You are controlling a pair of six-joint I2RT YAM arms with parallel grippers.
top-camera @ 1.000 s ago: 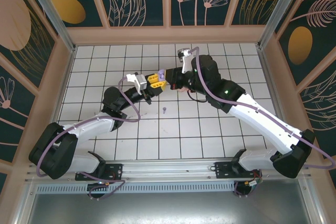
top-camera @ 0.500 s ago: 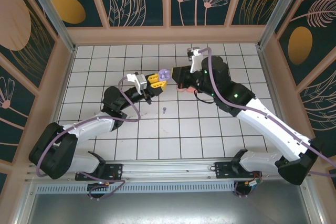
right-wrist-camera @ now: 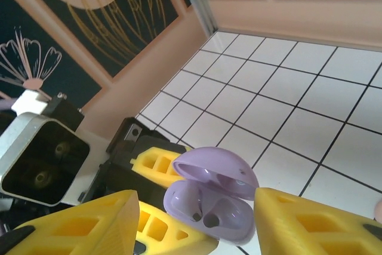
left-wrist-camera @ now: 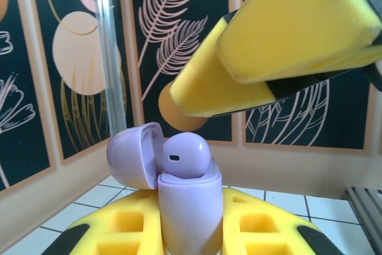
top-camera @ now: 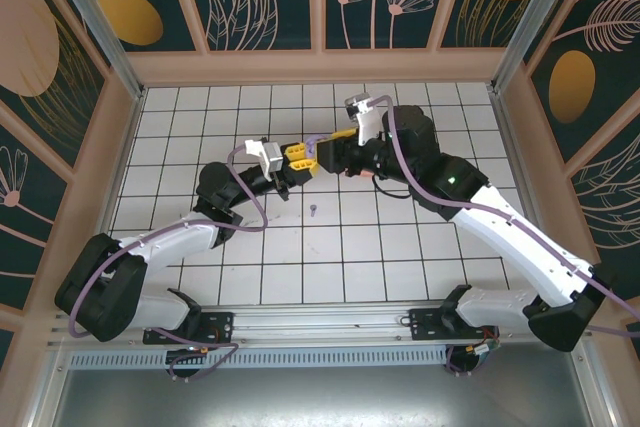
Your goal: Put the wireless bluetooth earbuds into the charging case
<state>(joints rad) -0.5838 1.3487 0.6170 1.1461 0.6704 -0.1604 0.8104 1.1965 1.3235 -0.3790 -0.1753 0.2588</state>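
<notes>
Risk: your left fingers [left-wrist-camera: 113, 234] clench the open charging case [left-wrist-camera: 190, 207]; your released right fingers [right-wrist-camera: 310, 225] flank it. Nudging the lid [left-wrist-camera: 134, 153] could snap it shut or unseat the earbud [left-wrist-camera: 186, 156].

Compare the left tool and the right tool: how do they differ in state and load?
The left tool is shut, while the right tool stands open. The left tool grips the open lilac charging case; the right tool holds nothing, its fingers spread beside that case. Both have yellow fingers.
</notes>
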